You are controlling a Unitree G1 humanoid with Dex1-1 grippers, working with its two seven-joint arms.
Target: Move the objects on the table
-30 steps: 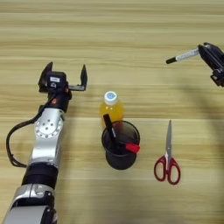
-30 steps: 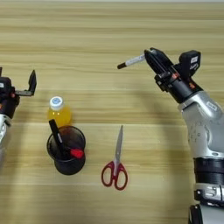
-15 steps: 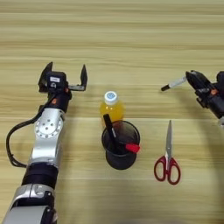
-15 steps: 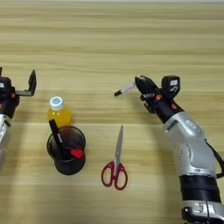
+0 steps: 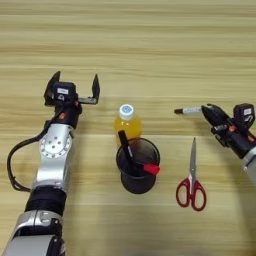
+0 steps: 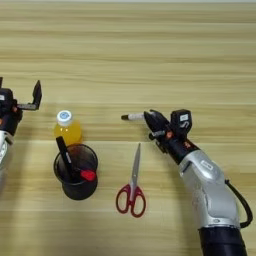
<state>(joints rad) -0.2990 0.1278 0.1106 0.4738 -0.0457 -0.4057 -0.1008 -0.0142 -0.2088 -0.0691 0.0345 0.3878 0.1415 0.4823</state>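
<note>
While right pincer (image 6: 150,121) grips one marker (image 6: 133,117), left pincer (image 5: 72,88) gapes beside one bottle (image 5: 127,121).

On the light-wood worktop (image 5: 150,50) a small bottle of orange drink (image 5: 127,123) with a white cap stands upright, touching the far side of the black pen cup (image 5: 137,165), while the slim white marker (image 6: 133,117) lies level, black cap pointing left, to their right.

The right gripper (image 6: 151,121) covers the rear of the marker (image 6: 133,117), leaving its cap and much of its white barrel showing at mid-frame. The pen cup's (image 5: 138,172) wall hides the lower ends of the pens (image 5: 125,150) inside, lower centre.
</note>
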